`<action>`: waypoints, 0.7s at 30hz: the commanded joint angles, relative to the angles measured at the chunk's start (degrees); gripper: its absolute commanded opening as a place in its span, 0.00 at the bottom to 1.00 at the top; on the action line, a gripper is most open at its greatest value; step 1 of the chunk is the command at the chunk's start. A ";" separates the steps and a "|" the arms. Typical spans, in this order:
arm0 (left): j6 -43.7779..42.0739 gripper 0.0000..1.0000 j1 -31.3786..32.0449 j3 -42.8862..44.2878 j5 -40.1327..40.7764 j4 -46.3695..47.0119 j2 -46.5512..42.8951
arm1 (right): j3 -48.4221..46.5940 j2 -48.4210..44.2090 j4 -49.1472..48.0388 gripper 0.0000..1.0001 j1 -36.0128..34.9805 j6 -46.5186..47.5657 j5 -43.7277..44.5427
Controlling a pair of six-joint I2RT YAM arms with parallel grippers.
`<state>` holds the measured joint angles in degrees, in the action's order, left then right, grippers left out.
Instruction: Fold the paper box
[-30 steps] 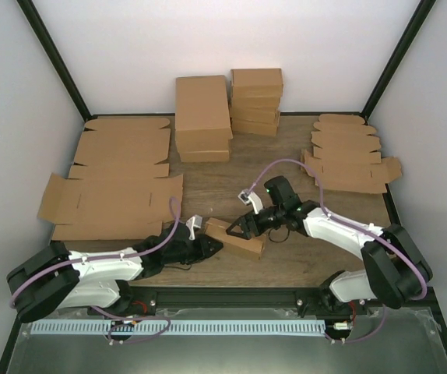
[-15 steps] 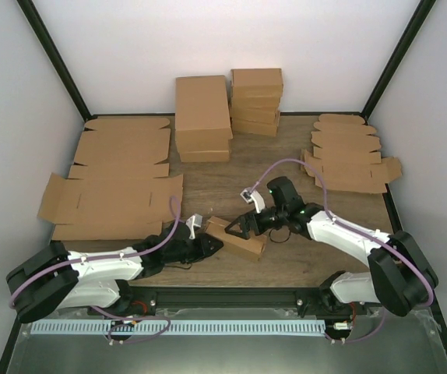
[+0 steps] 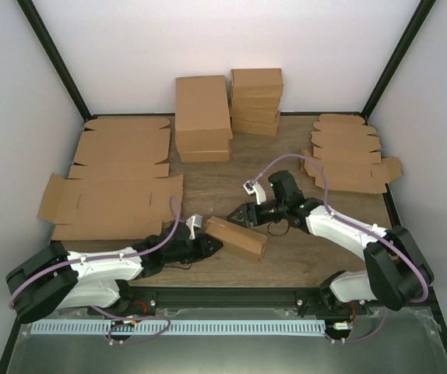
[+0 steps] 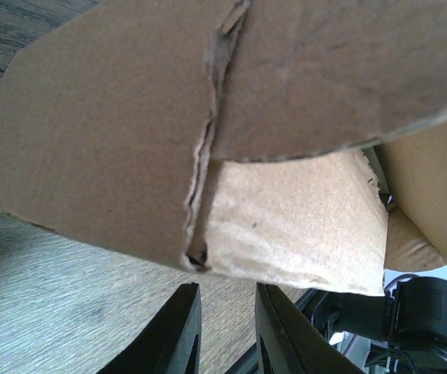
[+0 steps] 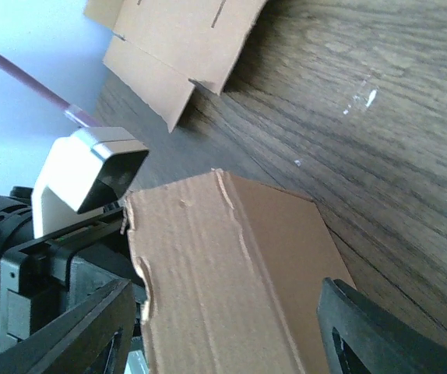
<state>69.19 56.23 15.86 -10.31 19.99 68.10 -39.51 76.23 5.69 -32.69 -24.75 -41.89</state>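
At the paper box (image 3: 237, 238) edge, left claw (image 3: 213, 246).

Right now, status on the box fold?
Right gripper open at paper box's far edge. Left gripper narrow at box's left end, grip unclear. Nothing blocking.

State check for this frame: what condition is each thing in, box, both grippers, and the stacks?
paper box: formed into a carton, lying on the table; one end's flaps look untucked.
left gripper: jaws narrow, at that end; grip unclear.
right gripper: open, at the box's far side.
finished boxes: closed, stacked.
flat blanks: unfolded.
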 commanded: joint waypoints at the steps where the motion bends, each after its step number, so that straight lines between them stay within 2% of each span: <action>1: -0.98 0.22 -0.18 1.52 0.73 0.49 -0.01 | -1.10 0.58 1.61 0.66 0.29 1.46 1.47; 16: -1.31 0.22 -0.21 2.50 0.64 0.05 0.61 | 1.09 0.83 3.08 0.64 -1.70 5.92 2.49; 21: -1.38 0.22 -0.23 2.51 0.73 0.05 0.71 | 1.79 0.25 3.15 0.61 -2.59 5.98 3.22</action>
<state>68.75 56.23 17.19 -10.33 19.44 68.31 -38.09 76.71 8.43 -34.33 -20.14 -39.64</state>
